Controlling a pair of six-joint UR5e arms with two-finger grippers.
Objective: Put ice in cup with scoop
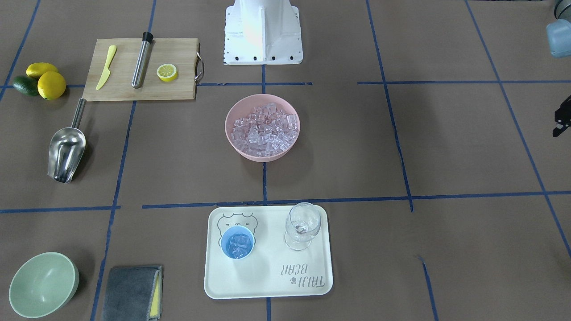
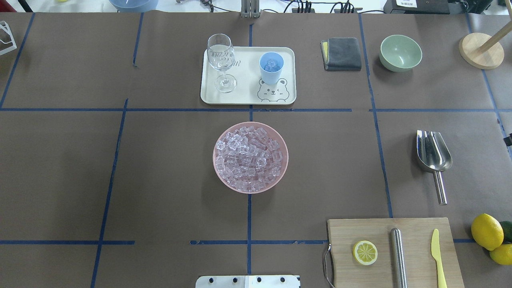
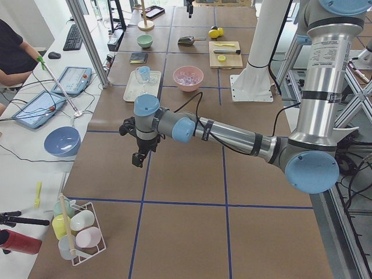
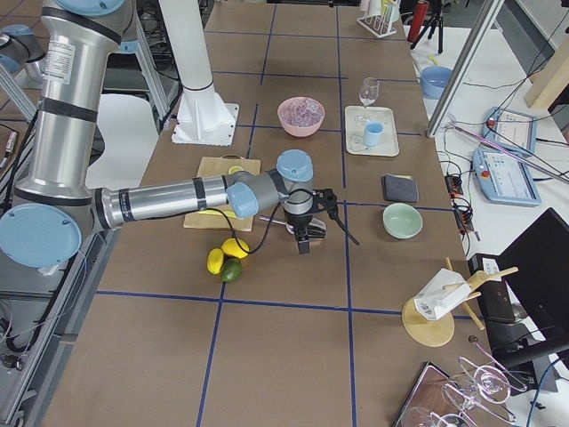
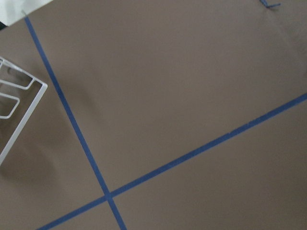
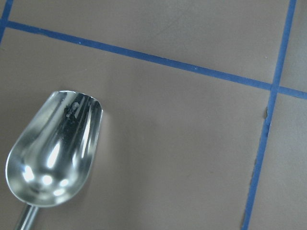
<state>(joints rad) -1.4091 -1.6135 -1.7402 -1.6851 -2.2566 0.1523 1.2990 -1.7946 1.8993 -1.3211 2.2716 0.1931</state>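
The steel scoop (image 1: pixel 67 147) lies on the table beside the cutting board, empty; it also shows in the overhead view (image 2: pixel 434 154) and the right wrist view (image 6: pixel 53 153). The light-blue cup (image 1: pixel 237 242) stands on the cream tray (image 1: pixel 267 285) with a few ice cubes inside. The pink bowl (image 2: pixel 280 176) at the table's middle is full of ice (image 2: pixel 249 156). My right gripper (image 4: pixel 303 242) hangs just beside the scoop, apart from it. My left gripper (image 3: pixel 138 160) hangs over bare table far to the left. I cannot tell whether either is open or shut.
A wine glass (image 2: pixel 221 60) stands on the tray beside the cup. A cutting board (image 2: pixel 394 252) holds a lemon half, a steel cylinder and a yellow knife. Lemons (image 2: pixel 487 231), a green bowl (image 2: pixel 400 52), a grey cloth (image 2: pixel 342 53) and a wooden stand (image 2: pixel 481 50) lie on the right.
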